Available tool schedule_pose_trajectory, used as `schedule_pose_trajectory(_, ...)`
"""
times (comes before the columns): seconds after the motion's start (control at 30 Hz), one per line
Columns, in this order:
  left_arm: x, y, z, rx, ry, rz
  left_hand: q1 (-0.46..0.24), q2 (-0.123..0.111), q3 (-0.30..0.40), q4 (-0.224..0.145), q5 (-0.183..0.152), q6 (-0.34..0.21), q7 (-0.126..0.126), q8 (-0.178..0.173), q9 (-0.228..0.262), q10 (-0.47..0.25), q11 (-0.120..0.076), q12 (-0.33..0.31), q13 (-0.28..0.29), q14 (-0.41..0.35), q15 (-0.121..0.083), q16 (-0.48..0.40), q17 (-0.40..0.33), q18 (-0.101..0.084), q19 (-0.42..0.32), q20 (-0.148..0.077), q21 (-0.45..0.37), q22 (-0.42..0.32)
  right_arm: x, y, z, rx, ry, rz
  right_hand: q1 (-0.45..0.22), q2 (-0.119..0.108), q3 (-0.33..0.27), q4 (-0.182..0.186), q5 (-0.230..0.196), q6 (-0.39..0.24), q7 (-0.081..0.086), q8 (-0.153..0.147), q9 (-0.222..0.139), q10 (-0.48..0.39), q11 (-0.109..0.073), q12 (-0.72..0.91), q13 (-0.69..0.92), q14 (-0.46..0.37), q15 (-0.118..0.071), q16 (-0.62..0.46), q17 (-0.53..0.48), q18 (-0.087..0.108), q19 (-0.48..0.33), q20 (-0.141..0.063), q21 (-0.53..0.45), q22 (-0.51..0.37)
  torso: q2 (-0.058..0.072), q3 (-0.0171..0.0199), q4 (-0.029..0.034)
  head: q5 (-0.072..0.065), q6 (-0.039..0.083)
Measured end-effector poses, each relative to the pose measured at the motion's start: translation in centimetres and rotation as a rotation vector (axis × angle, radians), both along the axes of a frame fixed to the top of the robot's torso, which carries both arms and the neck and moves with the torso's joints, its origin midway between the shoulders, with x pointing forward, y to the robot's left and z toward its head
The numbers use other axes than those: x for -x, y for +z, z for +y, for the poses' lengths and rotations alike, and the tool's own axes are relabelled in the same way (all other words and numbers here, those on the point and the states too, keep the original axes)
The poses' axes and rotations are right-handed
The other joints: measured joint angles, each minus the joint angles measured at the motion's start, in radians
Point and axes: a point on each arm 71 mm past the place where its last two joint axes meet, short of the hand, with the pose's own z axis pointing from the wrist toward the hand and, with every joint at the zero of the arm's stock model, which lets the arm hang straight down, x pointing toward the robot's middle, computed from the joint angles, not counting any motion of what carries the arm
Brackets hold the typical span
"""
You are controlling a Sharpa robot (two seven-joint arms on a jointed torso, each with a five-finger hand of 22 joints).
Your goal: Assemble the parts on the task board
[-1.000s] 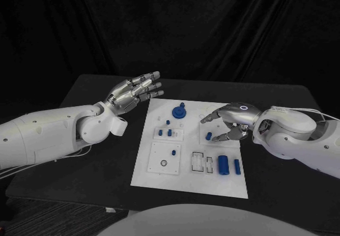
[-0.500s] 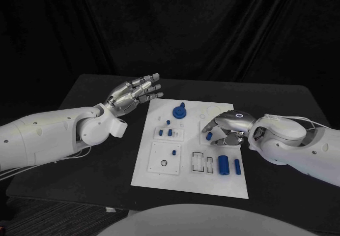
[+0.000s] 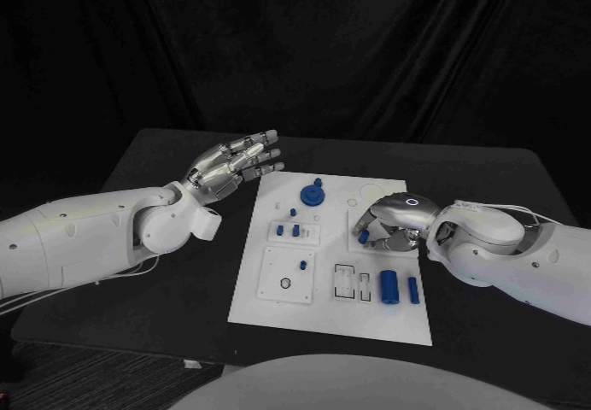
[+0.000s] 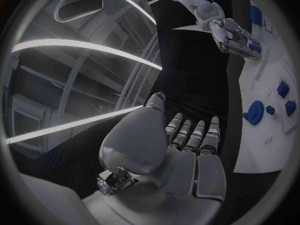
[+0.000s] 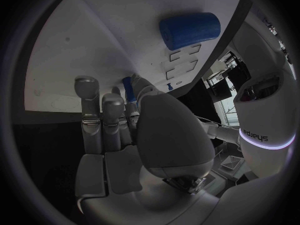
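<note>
The white task board (image 3: 323, 318) lies mid-table. My right hand (image 3: 392, 221) is low over its right middle, fingers curled down around a small blue peg (image 3: 365, 237); the right wrist view shows that peg (image 5: 127, 86) pinched between thumb and fingers. From the left wrist view, the right hand (image 4: 234, 35) has blue showing among its fingers. My left hand (image 3: 234, 166) hovers left of the board's far end, fingers spread, holding nothing. On the board sit a blue round knob (image 3: 313, 196), several small blue pieces (image 3: 289, 230), a thick blue cylinder (image 3: 388, 286) and a slim blue bar (image 3: 412, 290).
Raised white panels with cut-outs (image 3: 286, 273) and rectangular slots (image 3: 354, 282) occupy the board's near half. The black table (image 3: 160, 290) extends on both sides of the board. The thick blue cylinder (image 5: 190, 30) lies nearer me than my right fingers.
My right hand has slid left and lower onto the board, and its fingers have curled in around the small blue peg. The left hand has stayed put.
</note>
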Motion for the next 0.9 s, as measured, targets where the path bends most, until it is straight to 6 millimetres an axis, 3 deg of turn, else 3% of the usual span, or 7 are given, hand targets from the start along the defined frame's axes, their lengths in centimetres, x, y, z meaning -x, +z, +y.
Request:
schedule_pose_trajectory(0.23,0.07,-0.19,-0.07,0.002,-0.005,0.005,0.000,0.000,0.000,0.000,0.005,0.000,0.000,0.000,0.000,0.000,0.000,0.004,0.000,0.000,0.000,0.000,0.000,0.000,0.000,0.000,0.000,-0.002,0.04,-0.07,0.10,-0.007,0.005,-0.004,0.006,0.009,0.032,-0.009,-0.005,0.036,0.000,0.000,0.002,0.072,-0.015,-0.021,-0.001,0.011,-0.011,0.003,0.006,0.000,0.008,-0.008,0.030,0.000,0.000,-0.0001,-0.0004,0.002,0.000)
schedule_pose_trajectory(0.33,0.07,-0.22,-0.14,0.003,-0.007,0.006,0.000,0.000,0.000,0.000,0.005,0.000,0.000,0.000,0.000,0.003,0.003,0.004,0.000,0.000,0.000,0.000,0.000,0.000,0.000,0.000,0.000,-0.002,0.06,-0.09,0.11,-0.011,0.007,-0.007,0.008,0.010,0.049,-0.015,-0.011,0.054,0.003,0.005,0.004,0.095,-0.020,-0.034,0.000,0.015,-0.015,0.007,0.011,-0.016,0.011,-0.011,0.045,0.000,-0.001,-0.0001,-0.0005,0.004,0.000)
schedule_pose_trajectory(0.47,0.08,-0.26,-0.18,0.003,-0.009,0.008,0.000,0.000,0.000,0.000,0.010,0.000,0.000,0.000,0.000,0.003,0.003,0.004,0.000,0.000,0.000,0.000,0.000,0.000,0.004,-0.004,0.000,-0.002,0.07,-0.04,0.14,-0.019,0.010,-0.013,0.018,0.008,0.067,-0.016,-0.012,0.074,0.007,0.009,0.008,0.126,-0.026,-0.046,0.000,0.020,-0.020,0.007,0.015,-0.015,0.015,-0.015,0.062,0.000,-0.001,-0.0001,-0.0005,0.006,0.000)
schedule_pose_trajectory(0.57,0.09,-0.29,-0.19,0.002,-0.009,0.009,0.000,0.000,0.004,-0.004,0.010,0.000,0.000,0.000,0.000,0.003,0.003,0.004,0.000,0.000,0.000,0.000,0.000,-0.016,0.004,-0.004,0.000,-0.002,0.08,0.02,0.16,-0.026,0.012,-0.020,0.018,0.008,0.080,-0.020,-0.017,0.097,0.013,0.016,0.013,0.151,-0.032,-0.056,0.000,0.022,-0.023,0.007,0.017,-0.015,0.018,-0.018,0.073,0.000,-0.001,-0.0001,-0.0005,0.008,0.000)
schedule_pose_trajectory(0.73,0.11,-0.42,-0.19,0.001,-0.009,0.012,0.000,0.000,0.004,-0.004,0.015,0.000,0.000,0.000,0.000,0.003,0.003,0.004,0.000,0.000,0.000,0.000,0.000,-0.016,0.004,-0.004,0.000,-0.002,0.21,0.18,0.03,-0.040,0.014,-0.031,0.026,0.000,0.096,-0.032,-0.020,0.126,0.029,0.025,0.023,0.189,-0.042,-0.065,-0.001,0.029,-0.029,0.007,0.019,-0.015,0.023,-0.023,0.088,0.000,-0.001,-0.0001,-0.0005,0.010,0.000)
schedule_pose_trajectory(0.9,0.13,-0.58,-0.20,-0.001,-0.010,0.016,0.000,0.000,0.004,-0.004,0.015,0.000,0.000,0.000,0.000,0.003,0.003,0.004,0.000,0.000,0.000,0.000,0.000,-0.016,0.004,-0.004,0.000,-0.004,0.59,0.63,-0.10,-0.060,0.017,-0.046,0.031,0.001,0.104,-0.037,-0.021,0.141,0.034,0.026,0.028,0.215,-0.049,-0.075,-0.001,0.029,-0.029,0.007,0.019,-0.015,0.021,-0.029,0.098,0.000,-0.002,-0.0001,-0.0005,0.013,0.000)
